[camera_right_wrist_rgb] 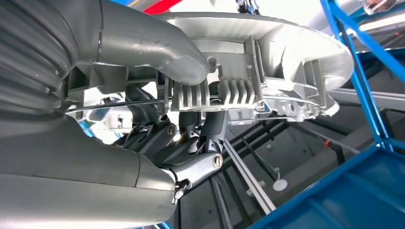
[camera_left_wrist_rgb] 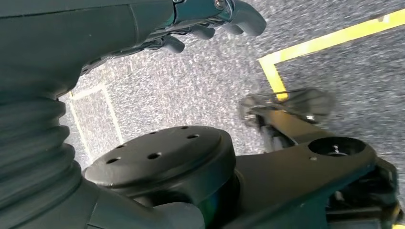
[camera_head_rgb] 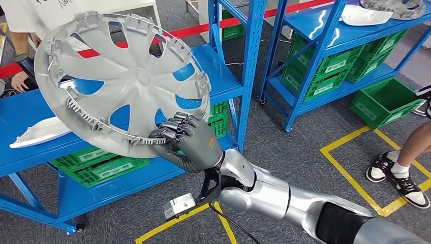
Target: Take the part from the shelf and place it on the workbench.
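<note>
A large grey wheel cover [camera_head_rgb: 122, 81] with several spokes hangs tilted in the air in front of the blue shelf [camera_head_rgb: 223, 81], its inner side facing me. My right hand [camera_head_rgb: 189, 142] grips its lower rim, fingers curled over the edge. In the right wrist view the thumb [camera_right_wrist_rgb: 157, 47] presses one side of the ribbed rim [camera_right_wrist_rgb: 229, 90] and the dark fingers [camera_right_wrist_rgb: 191, 143] clamp the other. My left hand [camera_left_wrist_rgb: 210, 21] hangs over grey carpet, its fingers nearly straight with nothing in them.
A white part [camera_head_rgb: 35, 134] lies on the left blue shelf board. Green crates [camera_head_rgb: 101, 168] sit on the lower shelves, and one crate [camera_head_rgb: 383, 101] stands on the floor. A person [camera_head_rgb: 25, 30] stands behind the shelf; another's feet [camera_head_rgb: 401, 178] are at right by yellow floor tape [camera_head_rgb: 356, 175].
</note>
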